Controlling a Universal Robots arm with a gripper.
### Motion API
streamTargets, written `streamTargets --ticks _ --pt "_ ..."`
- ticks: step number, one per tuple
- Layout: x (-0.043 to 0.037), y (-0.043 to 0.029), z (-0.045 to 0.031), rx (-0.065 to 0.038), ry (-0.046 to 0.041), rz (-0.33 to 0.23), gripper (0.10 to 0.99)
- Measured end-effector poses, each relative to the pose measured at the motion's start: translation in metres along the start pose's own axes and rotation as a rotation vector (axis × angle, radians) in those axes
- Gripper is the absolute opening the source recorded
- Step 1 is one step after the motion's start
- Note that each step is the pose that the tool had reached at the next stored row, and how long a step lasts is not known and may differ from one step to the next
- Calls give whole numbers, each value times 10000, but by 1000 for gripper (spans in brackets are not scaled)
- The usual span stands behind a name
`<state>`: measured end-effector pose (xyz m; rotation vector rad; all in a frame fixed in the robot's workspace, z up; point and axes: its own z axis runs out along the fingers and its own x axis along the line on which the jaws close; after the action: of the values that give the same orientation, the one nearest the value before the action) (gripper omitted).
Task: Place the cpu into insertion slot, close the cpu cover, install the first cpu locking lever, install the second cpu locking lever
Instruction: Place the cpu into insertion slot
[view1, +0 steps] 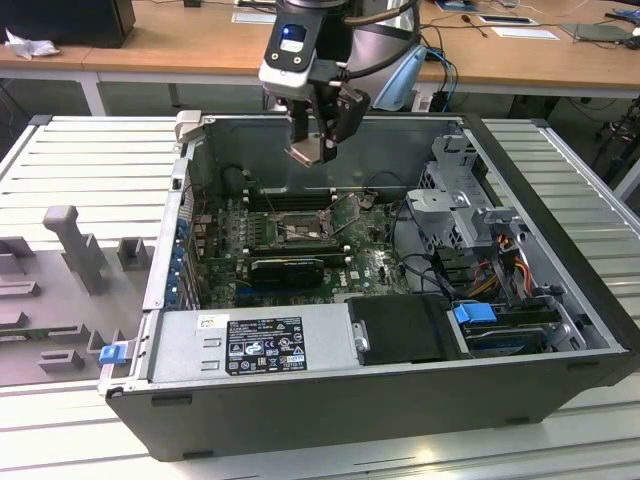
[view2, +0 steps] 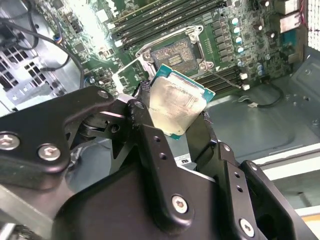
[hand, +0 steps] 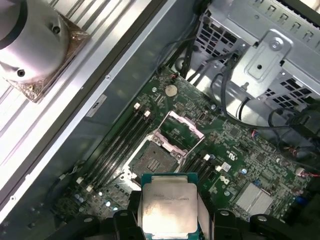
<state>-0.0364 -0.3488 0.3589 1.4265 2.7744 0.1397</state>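
Note:
My gripper (view1: 314, 138) hangs above the open computer case, shut on the cpu (view1: 306, 152), a flat square chip with a pale metal top. In both wrist views the cpu (view2: 177, 105) (hand: 169, 206) sits clamped by its edges between the black fingers (view2: 146, 125). Below it on the green motherboard lies the insertion slot (hand: 152, 159) (view2: 174, 50) (view1: 299, 232), a dark square socket with a silvery rim and nothing in it. The cpu cover (hand: 183, 131) is swung open beside the slot. A thin locking lever (view2: 223, 76) stands off the socket's side.
Long black memory slots (hand: 117, 145) flank the socket. A metal drive cage (view1: 462, 200) with cables fills the case on the exterior view's right, and a power supply (view1: 255, 345) lies along its near wall. Grey fixture blocks (view1: 70, 250) stand on the slatted table.

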Motion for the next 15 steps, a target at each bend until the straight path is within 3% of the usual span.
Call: streamTargets --ticks 15 --pt "-1 -3 40 -73 -267 3014 529"
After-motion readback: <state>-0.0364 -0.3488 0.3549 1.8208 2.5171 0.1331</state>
